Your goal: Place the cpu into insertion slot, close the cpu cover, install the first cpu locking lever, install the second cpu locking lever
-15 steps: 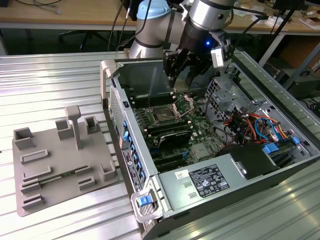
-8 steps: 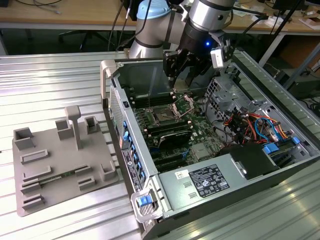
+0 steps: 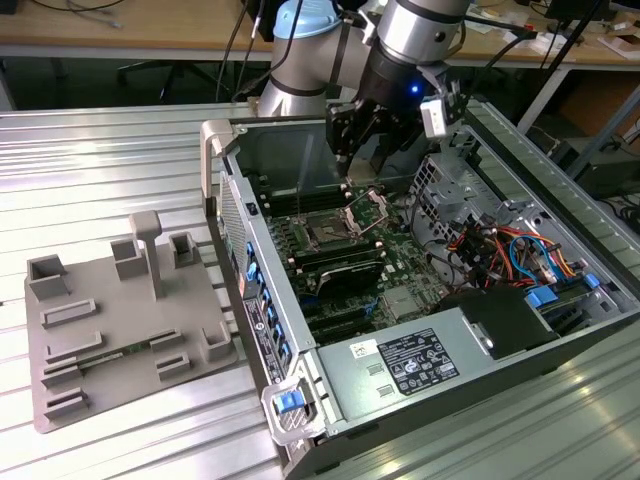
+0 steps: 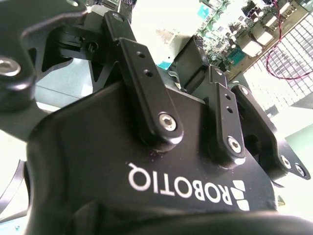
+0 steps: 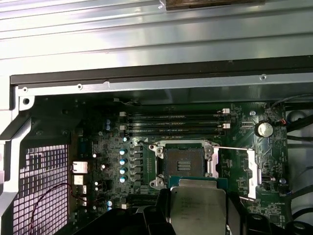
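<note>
In the first wrist view the cpu (image 5: 198, 208), a square chip with a silvery top and greenish rim, sits between my gripper's black fingers (image 5: 163, 210). My gripper (image 5: 198, 218) is shut on it, hovering above the board beside the insertion slot (image 5: 185, 159), a dark square recess that lies bare. The cpu cover (image 5: 251, 171) is swung open to one side of the slot. Thin wire locking levers (image 5: 230, 148) stand released around the socket. In the exterior view my gripper (image 3: 350, 152) hangs inside the open computer case, just above the slot (image 3: 325, 233) and the raised cover (image 3: 367, 205).
Long black memory slots (image 5: 173, 122) run beside the socket. The case walls (image 3: 228, 200), a drive cage (image 3: 450, 185), cable bundles (image 3: 500, 250) and the power supply (image 3: 405, 365) ring the board. A grey fixture tray (image 3: 120, 320) lies on the ribbed table at the exterior view's left.
</note>
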Controlling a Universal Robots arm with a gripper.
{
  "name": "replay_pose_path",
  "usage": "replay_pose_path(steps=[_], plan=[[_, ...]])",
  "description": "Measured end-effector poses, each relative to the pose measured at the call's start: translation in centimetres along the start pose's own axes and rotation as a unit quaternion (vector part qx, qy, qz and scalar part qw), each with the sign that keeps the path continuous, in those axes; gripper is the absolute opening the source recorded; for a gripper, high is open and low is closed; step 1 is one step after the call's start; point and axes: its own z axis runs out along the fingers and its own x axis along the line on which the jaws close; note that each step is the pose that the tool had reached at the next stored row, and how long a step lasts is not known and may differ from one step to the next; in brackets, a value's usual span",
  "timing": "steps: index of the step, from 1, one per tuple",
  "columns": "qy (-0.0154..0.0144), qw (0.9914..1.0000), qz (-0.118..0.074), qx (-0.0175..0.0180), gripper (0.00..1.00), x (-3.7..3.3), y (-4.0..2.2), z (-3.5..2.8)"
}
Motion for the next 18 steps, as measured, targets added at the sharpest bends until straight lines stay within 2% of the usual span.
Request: replay_pose_path(steps=[18], plan=[[0.0, 1.0, 0.0, 0.0, 0.55, 0.0, -0.02, 0.42]])
